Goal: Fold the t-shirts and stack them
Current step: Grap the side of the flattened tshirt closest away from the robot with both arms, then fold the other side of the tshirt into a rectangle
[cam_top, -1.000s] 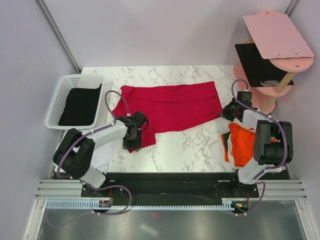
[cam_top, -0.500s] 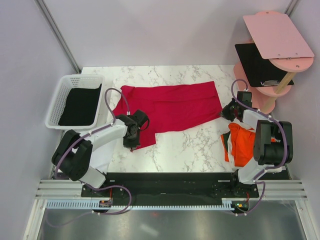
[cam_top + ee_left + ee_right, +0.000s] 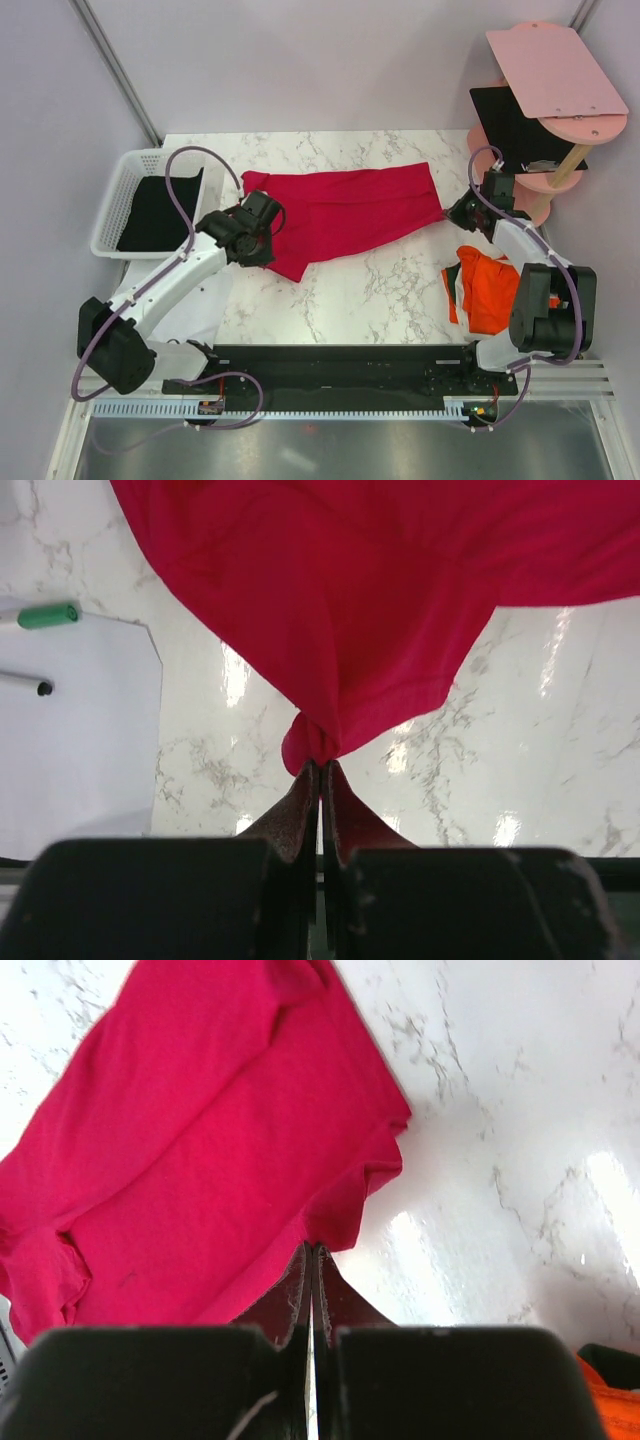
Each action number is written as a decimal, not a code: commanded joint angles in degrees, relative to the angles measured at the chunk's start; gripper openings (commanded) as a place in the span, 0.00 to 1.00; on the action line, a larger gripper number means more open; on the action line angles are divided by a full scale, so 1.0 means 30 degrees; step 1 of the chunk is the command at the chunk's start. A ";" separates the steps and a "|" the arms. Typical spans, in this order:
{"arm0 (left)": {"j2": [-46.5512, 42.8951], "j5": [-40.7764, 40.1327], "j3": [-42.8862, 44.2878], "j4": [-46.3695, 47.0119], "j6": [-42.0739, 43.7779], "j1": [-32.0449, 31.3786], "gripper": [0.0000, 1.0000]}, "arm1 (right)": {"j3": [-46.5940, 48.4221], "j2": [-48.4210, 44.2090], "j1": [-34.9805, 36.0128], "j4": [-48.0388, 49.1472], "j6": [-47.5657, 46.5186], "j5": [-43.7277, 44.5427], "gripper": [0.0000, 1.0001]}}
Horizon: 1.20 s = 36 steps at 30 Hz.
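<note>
Item one: orange-red t-shirt (image 3: 485, 290), crumpled heap, nearer me and right of the crimson t-shirt (image 3: 350, 205). Item two: my left pincer (image 3: 320, 768), clamped on the crimson t-shirt's near-left corner; my right pincer (image 3: 312, 1250), clamped on its right corner. Crimson t-shirt: spread on the table (image 3: 400, 290), soft, light, likely to sag; best taken by corners. Item three: basket (image 3: 150, 155), left of it, holding a black t-shirt (image 3: 160, 210).
</note>
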 commanded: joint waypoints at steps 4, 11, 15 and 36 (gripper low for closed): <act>0.1867 0.0669 0.3591 0.0968 0.1426 0.2508 0.02 | 0.2322 0.1639 -0.0014 0.0440 -0.0710 -0.0139 0.00; 0.4735 0.1815 0.6667 0.1995 0.2893 0.4885 0.02 | 0.5013 0.5242 0.0015 0.0762 -0.0387 -0.0519 0.00; 0.6728 0.2371 0.8774 0.2112 0.3421 0.5560 0.02 | 0.6219 0.7175 0.0015 0.0732 -0.0505 -0.0872 0.00; 1.0749 0.3397 1.2676 0.2581 0.3627 0.6264 0.02 | 0.8798 0.8910 0.0103 -0.0469 -0.1676 -0.1810 0.39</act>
